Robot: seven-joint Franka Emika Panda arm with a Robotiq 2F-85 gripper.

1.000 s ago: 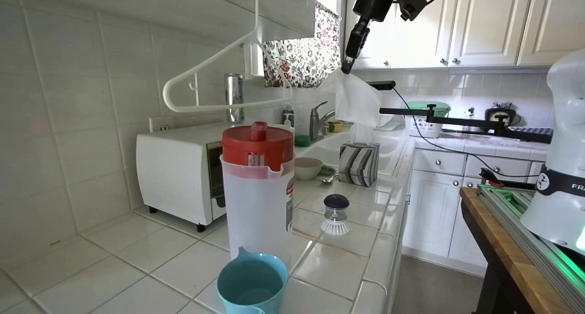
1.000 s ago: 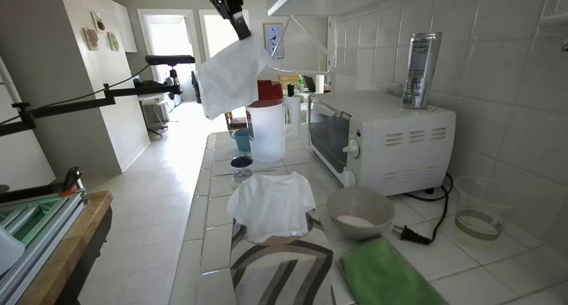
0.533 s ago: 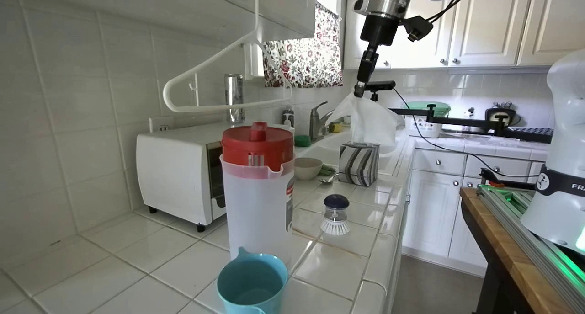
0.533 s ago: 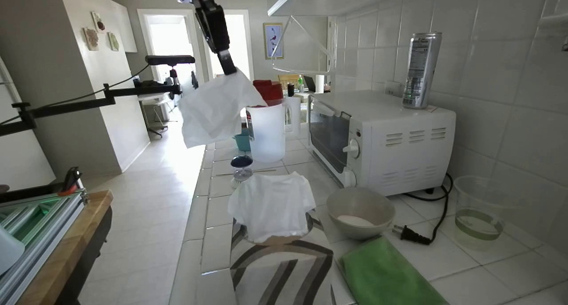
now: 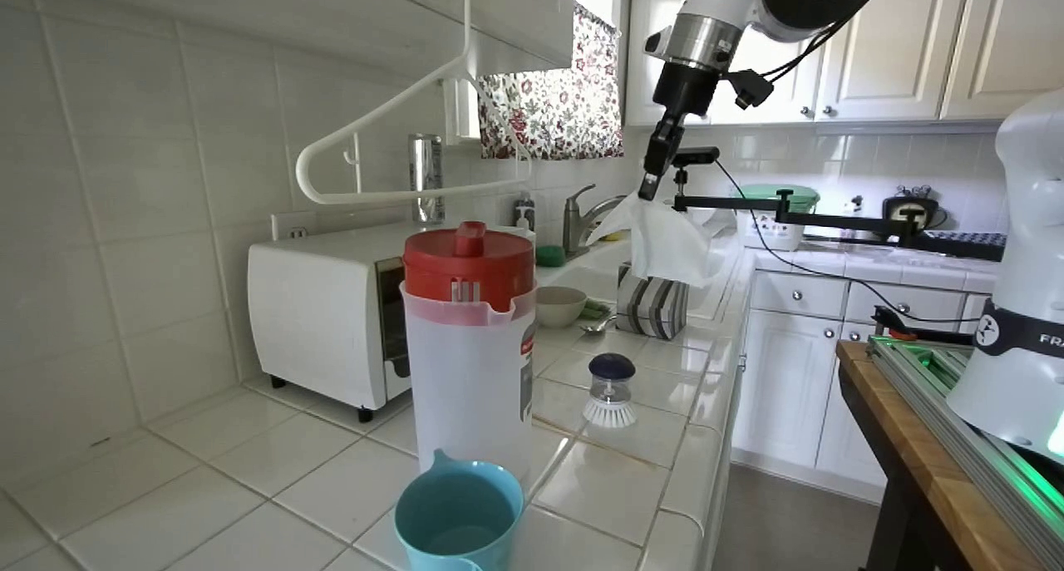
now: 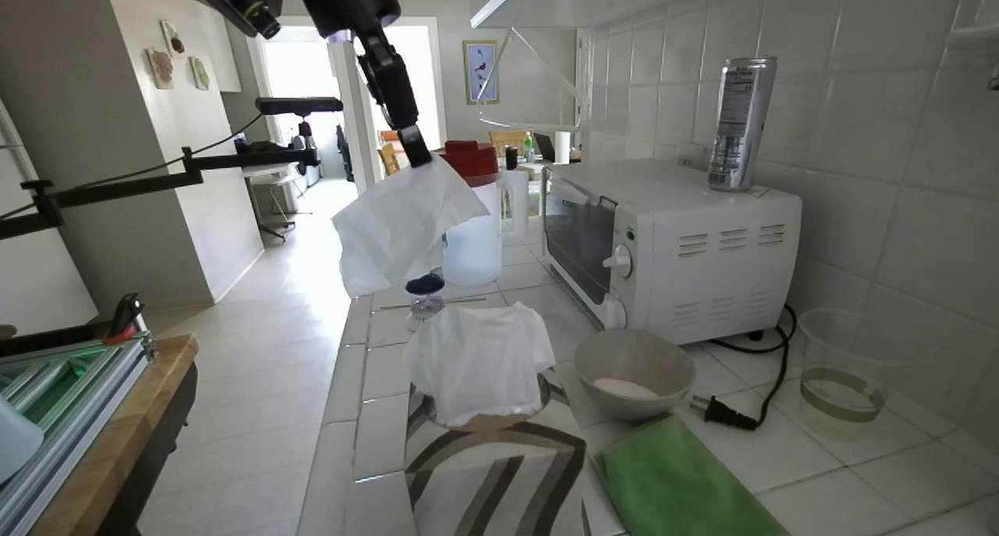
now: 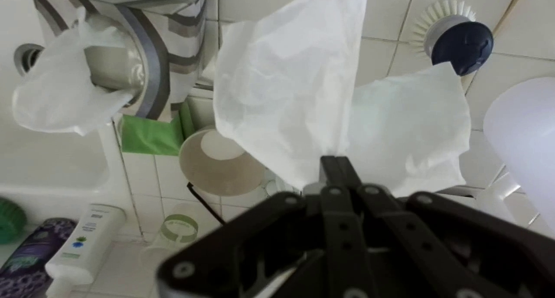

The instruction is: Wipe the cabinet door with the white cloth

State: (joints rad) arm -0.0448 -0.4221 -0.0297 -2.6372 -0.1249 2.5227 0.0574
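Your black two-fingered end effector (image 5: 647, 192) is clamped on the thin white cloth (image 5: 669, 243), hanging at 6 o'clock from it in an exterior view. The grasp looks done, wiping not begun; next, press it flat against a white panelled cabinet door (image 5: 885, 47), perhaps at 2 o'clock.

White tiled wall (image 5: 125, 222), floral curtain (image 5: 553, 114)

The white cloth (image 6: 402, 228) looks thin, matt and papery; the pitcher (image 5: 470, 380), smooth cloudy plastic; the counter tiles (image 5: 603, 488), glossy; the can (image 6: 741, 122), shiny metal; the tabletop (image 5: 927, 455), wood.
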